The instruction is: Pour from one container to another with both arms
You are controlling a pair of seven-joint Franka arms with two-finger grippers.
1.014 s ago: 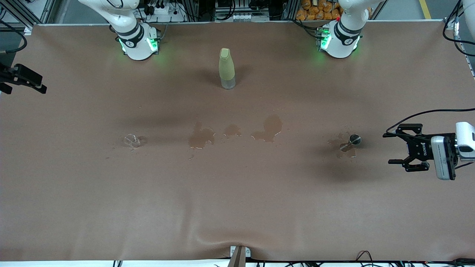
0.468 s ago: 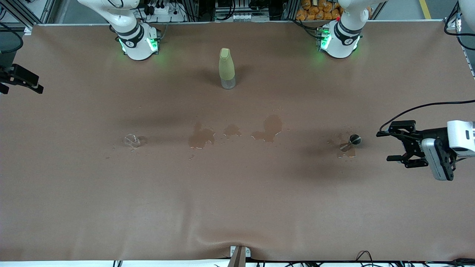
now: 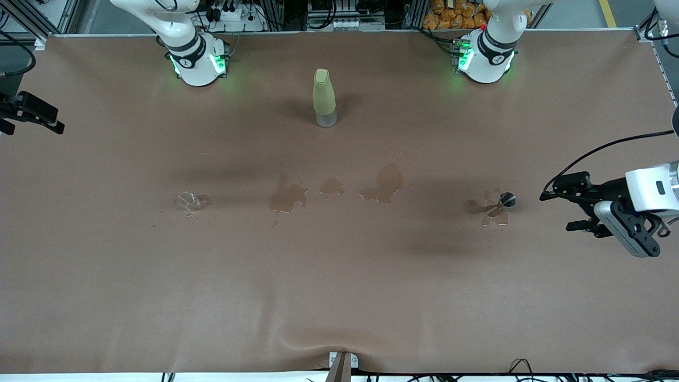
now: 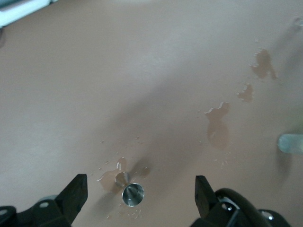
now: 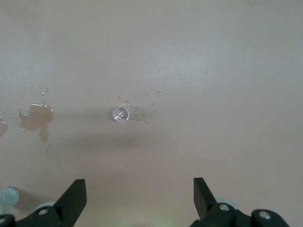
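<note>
A small metal cup (image 3: 507, 199) stands in a wet patch toward the left arm's end of the table; it also shows in the left wrist view (image 4: 133, 194). My left gripper (image 3: 556, 212) hovers beside it, open and holding nothing, and the cup lies ahead between its fingers (image 4: 75, 195). A small clear glass (image 3: 189, 201) sits toward the right arm's end, in the right wrist view (image 5: 120, 114) too. My right gripper (image 3: 35, 126) hangs open and empty at the table's edge, well short of the glass. A yellow-green bottle (image 3: 324, 98) stands upright between the two bases.
Several dark wet stains (image 3: 382, 184) spread over the brown table cover (image 3: 339, 297) between the glass and the metal cup. The bottle's foot shows in both wrist views (image 4: 289, 143) (image 5: 8, 195). The cover wrinkles near the front edge.
The left hand has tilted and drifted slightly toward its end of the table, its fingers staying open. The right gripper has barely shifted. Cup, glass and bottle have not moved.
</note>
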